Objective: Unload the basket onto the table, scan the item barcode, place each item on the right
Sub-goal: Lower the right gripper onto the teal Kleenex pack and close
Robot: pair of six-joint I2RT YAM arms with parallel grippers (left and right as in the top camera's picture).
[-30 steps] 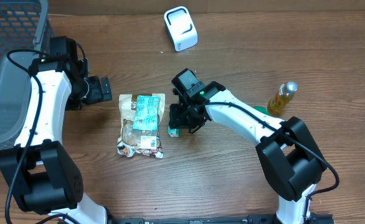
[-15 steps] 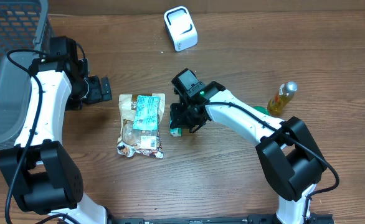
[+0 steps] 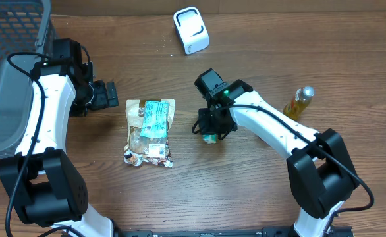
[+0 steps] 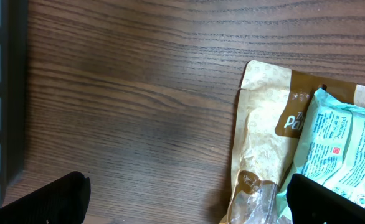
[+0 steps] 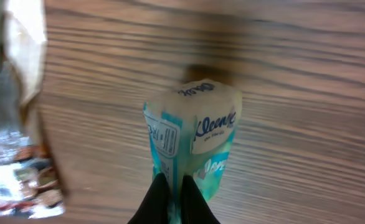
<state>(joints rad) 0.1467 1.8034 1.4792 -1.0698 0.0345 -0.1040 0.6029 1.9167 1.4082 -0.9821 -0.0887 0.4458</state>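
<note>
Just to the right of the snack pouch (image 3: 150,135), my right jaws are clenched on a teal-and-white Kleenex tissue pack (image 5: 192,134). The two dark fingertips (image 5: 154,205) pinch one end of it, close together. From overhead only a sliver of the pack shows beneath my wrist, apart from the pouch. I cannot tell whether it touches the bench (image 3: 246,197) or hangs clear of it. The wrist view is blurred, and a printed panel on the pack's side is unreadable.

To the pouch's left, my left jaws are released and spread wide, with nothing gripped. The fingers (image 4: 45,202) hover well above bare wood, and the pouch's edge shows near one of them. A pale teal packet (image 3: 155,118) lies on top of the pouch. Beyond the pouch, toward its far right, sits a white scanner (image 3: 191,29). Well to the pouch's right stands a yellow bottle (image 3: 298,102). Well to its left is a grey basket (image 3: 8,66).
</note>
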